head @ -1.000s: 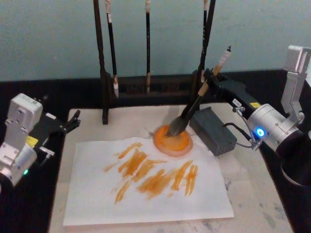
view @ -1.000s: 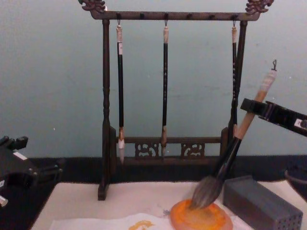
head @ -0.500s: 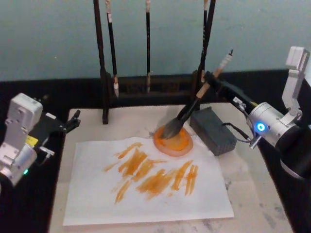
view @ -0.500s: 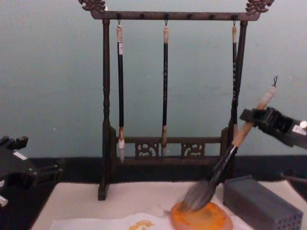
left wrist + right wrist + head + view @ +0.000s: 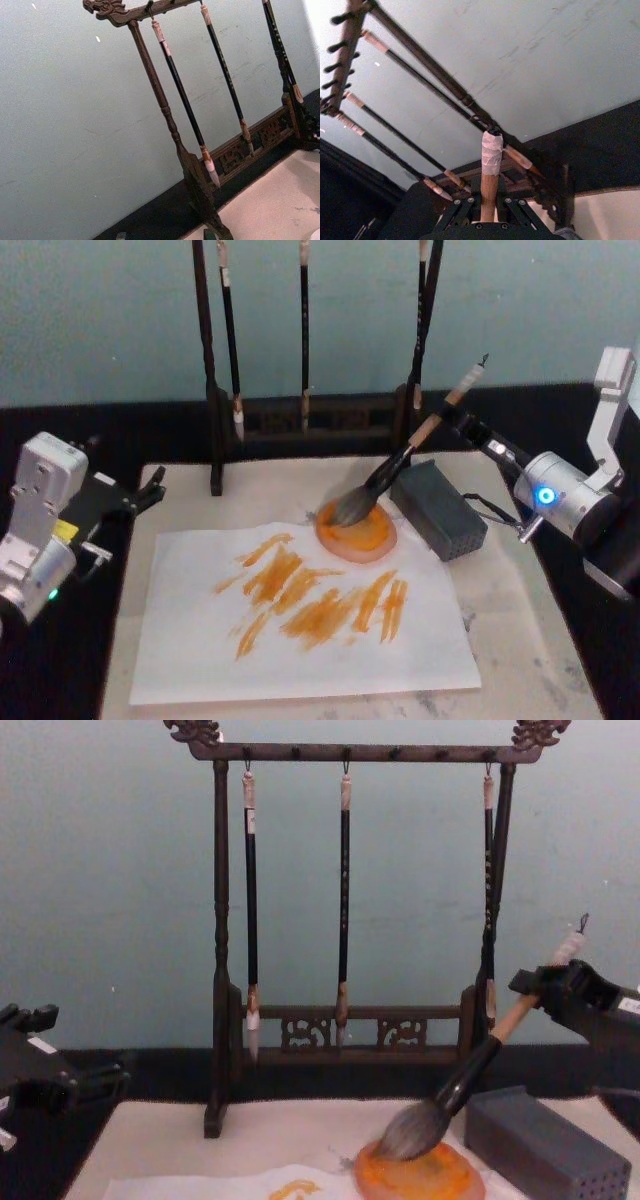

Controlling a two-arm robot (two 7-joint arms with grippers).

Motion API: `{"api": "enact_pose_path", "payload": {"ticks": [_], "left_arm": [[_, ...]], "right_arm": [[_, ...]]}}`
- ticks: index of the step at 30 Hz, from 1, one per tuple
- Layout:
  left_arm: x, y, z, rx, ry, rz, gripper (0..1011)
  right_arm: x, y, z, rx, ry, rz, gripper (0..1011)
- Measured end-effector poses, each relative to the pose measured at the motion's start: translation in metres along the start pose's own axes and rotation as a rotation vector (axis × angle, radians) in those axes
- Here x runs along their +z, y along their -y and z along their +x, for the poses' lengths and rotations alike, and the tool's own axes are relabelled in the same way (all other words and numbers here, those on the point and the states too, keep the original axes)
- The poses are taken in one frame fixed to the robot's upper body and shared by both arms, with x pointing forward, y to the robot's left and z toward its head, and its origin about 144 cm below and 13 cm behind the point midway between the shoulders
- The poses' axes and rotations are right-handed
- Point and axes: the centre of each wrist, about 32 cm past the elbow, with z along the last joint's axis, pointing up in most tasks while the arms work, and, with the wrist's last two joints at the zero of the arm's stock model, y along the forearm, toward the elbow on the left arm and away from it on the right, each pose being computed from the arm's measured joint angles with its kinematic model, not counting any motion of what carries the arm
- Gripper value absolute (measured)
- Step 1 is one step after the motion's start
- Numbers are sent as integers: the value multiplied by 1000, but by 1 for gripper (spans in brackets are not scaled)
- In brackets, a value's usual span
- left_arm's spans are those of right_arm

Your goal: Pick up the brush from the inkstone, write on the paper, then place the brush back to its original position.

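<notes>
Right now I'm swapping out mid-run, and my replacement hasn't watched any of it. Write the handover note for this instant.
Right gripper: shut on the brush, gripping its tan upper handle.
Left gripper: parked at the table's left edge, holding nothing.
Brush: tilted, with its bristles resting on the inkstone and its handle leaning up to the right.
Paper: flat in front of the inkstone, marked with orange strokes.
Done: the writing, by the look of it, and the brush tip is back on the inkstone.
Left: probably settle the brush, release it and withdraw.

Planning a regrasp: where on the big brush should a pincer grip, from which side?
The brush: grip its tan upper handle from the robot's right; it leans that way off the inkstone, bristles down. The right pincer holds it so.
</notes>
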Motion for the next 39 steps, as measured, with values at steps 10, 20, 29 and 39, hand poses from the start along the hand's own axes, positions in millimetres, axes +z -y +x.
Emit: {"api": "enact_pose_path", "payload": {"ticks": [10, 20, 29, 39], "left_arm": [[0, 0, 0, 0, 0, 0, 1001], [0, 0, 0, 0, 0, 0, 1001], [0, 0, 0, 0, 0, 0, 1001], [0, 0, 0, 0, 0, 0, 1001]], "right_arm": [[6, 2, 9, -12, -33, 14, 171], [3, 4, 11, -15, -50, 3, 171], [-2, 3, 14, -30, -75, -6, 172], [-6, 4, 14, -41, -92, -11, 171]]}}
